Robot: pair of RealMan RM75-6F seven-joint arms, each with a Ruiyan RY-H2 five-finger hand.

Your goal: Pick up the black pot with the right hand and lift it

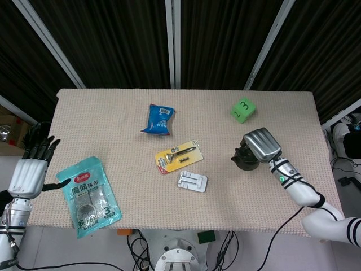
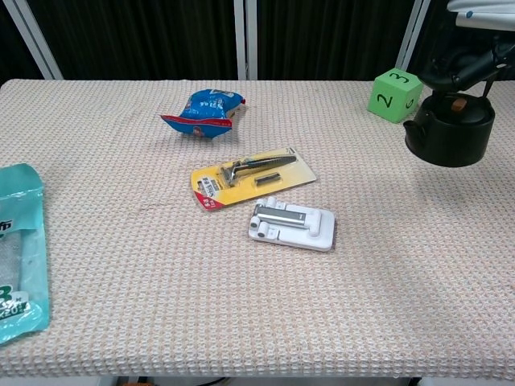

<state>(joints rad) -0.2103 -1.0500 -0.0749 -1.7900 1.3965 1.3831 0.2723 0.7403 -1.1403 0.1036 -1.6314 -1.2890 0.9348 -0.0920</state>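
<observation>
The green wipes pack [image 1: 89,195] lies closest at 8 o'clock on the table [image 1: 271,113], and at 3 o'clock the right robot hand [image 1: 260,144] wraps the black pot [image 2: 449,133], seemingly barely lifted yet.

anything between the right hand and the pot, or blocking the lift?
Nothing visible. The right hand is already on top of the pot, fingers down over it. Above it is free space. The green cube sits apart, behind and to its left in the chest view, so a straight lift should clear it.
</observation>
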